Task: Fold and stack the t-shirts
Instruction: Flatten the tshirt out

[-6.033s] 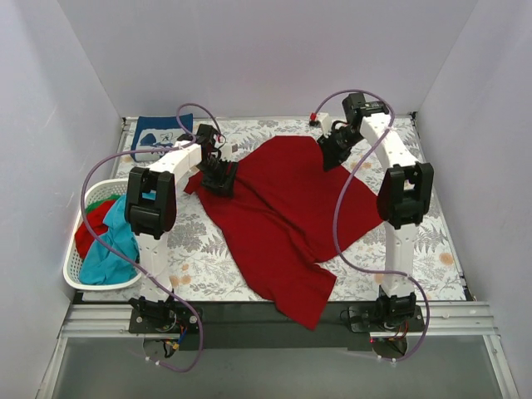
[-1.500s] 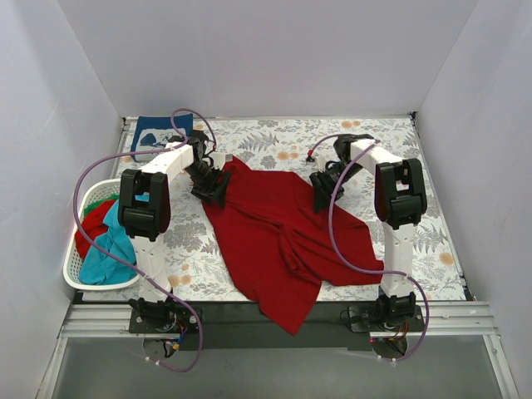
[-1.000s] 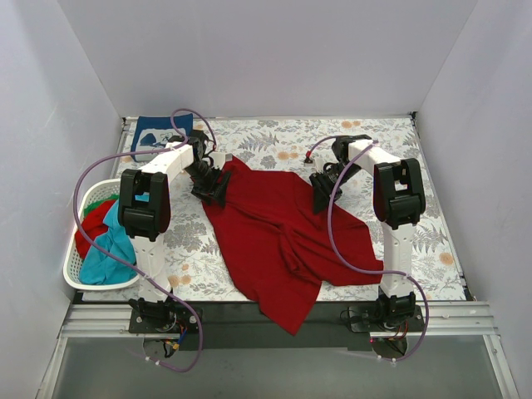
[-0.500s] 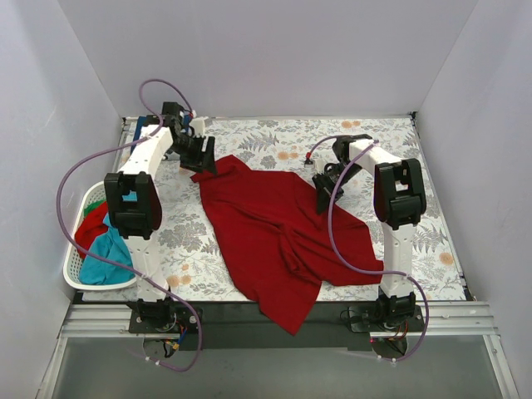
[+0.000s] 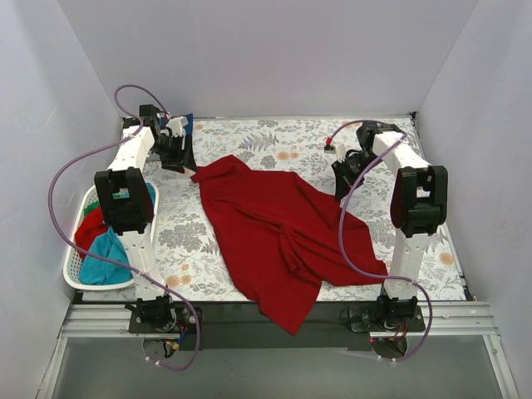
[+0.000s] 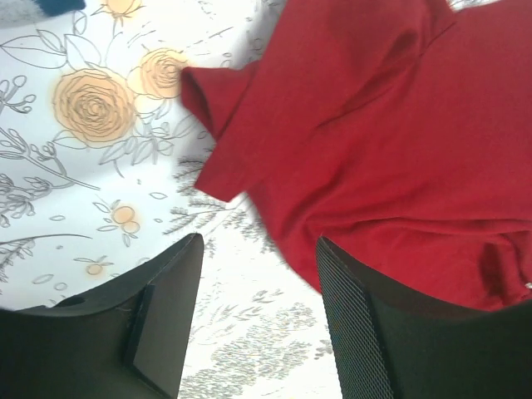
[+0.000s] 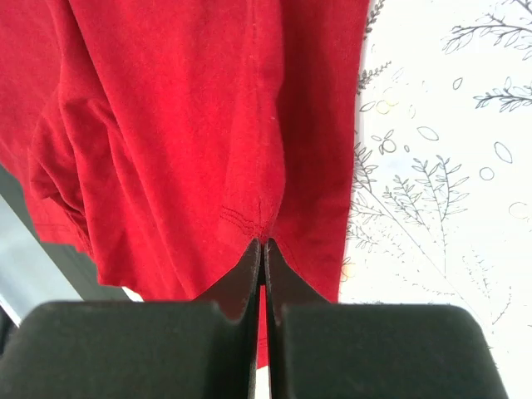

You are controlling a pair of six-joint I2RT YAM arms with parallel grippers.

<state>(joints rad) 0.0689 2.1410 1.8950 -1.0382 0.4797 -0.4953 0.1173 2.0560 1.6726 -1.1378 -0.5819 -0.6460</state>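
Observation:
The dark red t-shirt [image 5: 274, 224] lies spread and wrinkled across the middle of the floral table cloth, its near end hanging over the front edge. My right gripper [image 5: 341, 177] is shut on the shirt's right edge; in the right wrist view the closed tips [image 7: 263, 243] pinch a puckered seam of the red cloth [image 7: 183, 125]. My left gripper [image 5: 179, 155] is open and empty at the back left, just beyond the shirt's sleeve [image 6: 216, 100]. A navy blue t-shirt [image 5: 186, 122] lies behind it, mostly hidden by the arm.
A white laundry basket [image 5: 76, 277] at the left edge holds red, teal and green shirts. White walls close in the table at the back and both sides. Bare floral cloth [image 5: 432, 241] shows to the right of the shirt.
My left gripper has moved to the back left corner. My right gripper has moved right and toward the front, and closed on the shirt's edge.

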